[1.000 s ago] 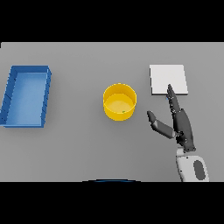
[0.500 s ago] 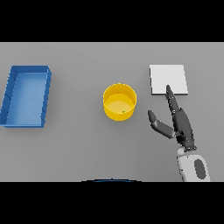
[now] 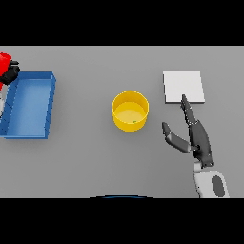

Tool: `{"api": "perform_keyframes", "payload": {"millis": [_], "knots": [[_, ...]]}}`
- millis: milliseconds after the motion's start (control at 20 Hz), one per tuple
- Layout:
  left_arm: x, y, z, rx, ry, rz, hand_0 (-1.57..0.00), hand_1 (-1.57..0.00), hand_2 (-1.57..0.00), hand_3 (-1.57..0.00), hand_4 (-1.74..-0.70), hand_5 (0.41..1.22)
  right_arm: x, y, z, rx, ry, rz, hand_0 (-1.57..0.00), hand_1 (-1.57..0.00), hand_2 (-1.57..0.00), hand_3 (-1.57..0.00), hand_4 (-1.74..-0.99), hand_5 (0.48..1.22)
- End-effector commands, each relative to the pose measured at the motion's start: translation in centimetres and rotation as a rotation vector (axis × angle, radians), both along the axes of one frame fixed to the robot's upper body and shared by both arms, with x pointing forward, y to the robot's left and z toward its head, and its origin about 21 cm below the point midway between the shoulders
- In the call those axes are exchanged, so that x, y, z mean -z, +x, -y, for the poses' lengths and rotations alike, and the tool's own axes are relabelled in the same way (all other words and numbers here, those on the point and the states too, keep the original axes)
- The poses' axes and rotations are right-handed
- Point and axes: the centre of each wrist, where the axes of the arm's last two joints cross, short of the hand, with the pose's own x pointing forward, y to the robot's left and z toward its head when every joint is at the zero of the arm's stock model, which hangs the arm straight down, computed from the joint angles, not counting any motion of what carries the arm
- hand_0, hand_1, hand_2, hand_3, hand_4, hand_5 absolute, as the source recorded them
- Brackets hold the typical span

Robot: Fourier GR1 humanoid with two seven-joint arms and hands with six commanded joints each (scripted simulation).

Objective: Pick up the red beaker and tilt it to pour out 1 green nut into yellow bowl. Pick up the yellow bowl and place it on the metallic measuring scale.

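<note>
At the near right of the grey table [image 3: 86,162], the robot's right hand [image 3: 196,139] lay spread and empty, its fingers [image 3: 186,107] straight and pointing toward the far edge, its thumb [image 3: 172,137] splayed out to the left. The hand held nothing. Its fingertips reached the near edge of the metallic measuring scale [image 3: 183,86], a pale square plate lying flat at the far right, while the thumb pointed toward the yellow bowl [image 3: 130,111] just to the left. That posture looked like a readiness stance: opened wide, between bowl and scale, the hand seemed placed to take the bowl by its side and carry it the short way across.

The bowl stood upright near the table's middle, apart from both the hand and the scale. A small dark-green speck lay inside it at the near wall, possibly the green nut, though too small to say for certain; if so, the pouring step appeared done and the bowl's move was what remained.

At the far left edge of the view, the left hand [image 3: 10,72] showed only in part, dark against the red beaker [image 3: 4,62] it appeared to grasp, held beside the far corner of the blue tray [image 3: 49,106]. The beaker's tilt could not be made out. The open tray lay well to the left of the bowl, and being held there kept the beaker out of the bowl's likely path.
</note>
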Motion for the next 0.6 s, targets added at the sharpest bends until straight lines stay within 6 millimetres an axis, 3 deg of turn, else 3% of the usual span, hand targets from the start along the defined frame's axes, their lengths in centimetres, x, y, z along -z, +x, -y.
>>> {"api": "perform_keyframes", "payload": {"millis": [0, 100, 200, 250, 350, 450, 550], "knots": [[0.2, -0.6, 0.0, -0.013, -0.004, -0.006, -1.57, -1.57, -1.57, -1.57, -1.74, 1.050, 0.0, -0.2, 0.0, -0.005, 0.004, -0.003, 0.00, 0.00, 0.00, 0.00, -1.167, 0.675], [0.5, -1.2, 0.4, -0.037, -0.016, -0.021, -1.57, -1.57, -1.57, -1.57, -1.74, 0.925, -0.1, -0.3, 0.3, -0.001, 0.006, -0.009, 0.00, 0.00, 0.00, 0.00, -1.157, 0.671], [-0.2, -1.8, 0.7, -0.029, -0.028, -0.046, -1.57, -1.57, -1.53, -1.53, -1.52, 0.818, 0.0, -0.3, -0.4, -0.011, 0.015, -0.018, 0.00, 0.00, 0.00, 0.00, -1.155, 0.670], [-0.3, -2.2, 0.7, 0.039, -0.025, -0.056, -1.47, -1.34, -1.28, -1.32, -1.37, 0.774, -0.1, -0.1, 0.1, -0.002, 0.014, -0.020, 0.00, 0.00, 0.00, 0.00, -1.153, 0.670], [-0.7, -3.2, 0.3, 0.119, -0.081, -0.079, -0.94, -0.86, -0.82, -0.84, -1.13, 0.705, -0.2, 0.0, 0.1, 0.001, 0.011, -0.016, 0.00, 0.00, 0.00, 0.00, -1.149, 0.670], [-1.4, -3.6, -0.4, 0.146, -0.092, -0.115, -0.60, -0.55, -0.52, -0.54, -0.98, 0.664, -0.2, 0.0, 0.0, -0.007, 0.015, -0.004, 0.00, 0.00, 0.00, 0.00, -1.153, 0.670], [-1.4, -3.7, -0.3, 0.171, -0.048, -0.161, -0.38, -0.35, -0.33, -0.34, -0.88, 0.644, 0.0, 0.0, -0.1, -0.007, 0.020, -0.014, 0.00, 0.00, 0.00, 0.00, -1.155, 0.669]]}}
